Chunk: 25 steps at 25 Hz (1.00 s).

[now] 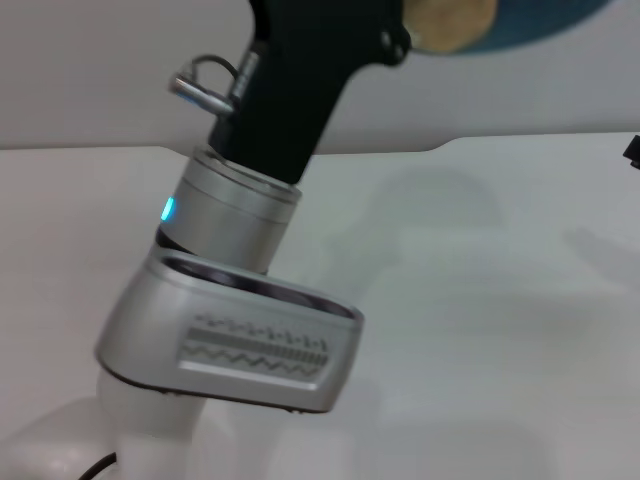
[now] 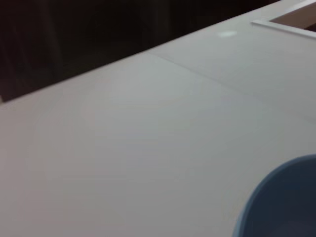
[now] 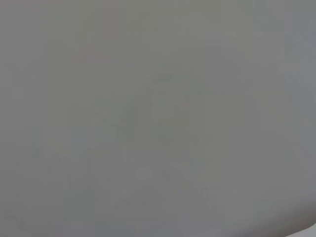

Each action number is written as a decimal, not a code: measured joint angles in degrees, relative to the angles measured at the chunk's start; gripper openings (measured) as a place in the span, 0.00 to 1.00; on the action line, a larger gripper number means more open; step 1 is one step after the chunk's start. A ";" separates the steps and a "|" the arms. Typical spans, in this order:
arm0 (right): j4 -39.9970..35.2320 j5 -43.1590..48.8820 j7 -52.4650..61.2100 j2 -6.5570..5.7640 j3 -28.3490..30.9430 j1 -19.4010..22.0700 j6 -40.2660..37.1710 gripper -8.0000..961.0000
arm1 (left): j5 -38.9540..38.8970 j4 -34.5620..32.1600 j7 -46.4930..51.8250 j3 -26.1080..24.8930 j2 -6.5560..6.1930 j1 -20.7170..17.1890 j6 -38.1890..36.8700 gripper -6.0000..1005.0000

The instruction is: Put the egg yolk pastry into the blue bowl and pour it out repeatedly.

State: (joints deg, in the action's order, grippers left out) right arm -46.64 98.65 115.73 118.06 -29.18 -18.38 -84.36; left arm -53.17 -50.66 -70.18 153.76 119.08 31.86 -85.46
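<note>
My left arm is raised high in the head view, and its black gripper (image 1: 398, 42) reaches the top edge of the picture. It holds the blue bowl (image 1: 545, 22) in the air above the white table (image 1: 480, 300). Only the bowl's lower part shows. A pale beige finger of the gripper shows at the bowl's left side, cut off by the picture's edge. The left wrist view shows part of the bowl's rim (image 2: 279, 202) over the table. A dark bit at the right edge may be my right gripper (image 1: 632, 152).
The table's far edge (image 1: 480, 140) runs across the head view, with a pale wall behind it. The left wrist view shows a seam in the table (image 2: 207, 74) and a dark area beyond its edge. The right wrist view shows only a plain grey surface.
</note>
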 joint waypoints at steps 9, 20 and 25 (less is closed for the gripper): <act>0.33 0.09 0.01 -0.38 0.29 0.22 0.08 0.34 | -2.24 -2.25 3.51 0.30 0.01 -0.10 -3.48 0.02; 0.53 0.09 0.01 -1.02 0.24 0.60 -0.35 0.34 | -2.63 -3.37 5.09 1.68 0.01 -0.18 -10.79 0.02; 0.44 0.10 0.00 -1.01 -0.07 0.29 -0.61 0.34 | -3.47 -0.71 7.45 2.66 0.01 -0.04 -6.50 0.02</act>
State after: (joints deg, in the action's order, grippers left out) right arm -46.20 98.75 115.73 117.05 -29.25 -18.09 -84.96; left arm -56.65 -51.37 -62.73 156.41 119.09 31.81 -91.96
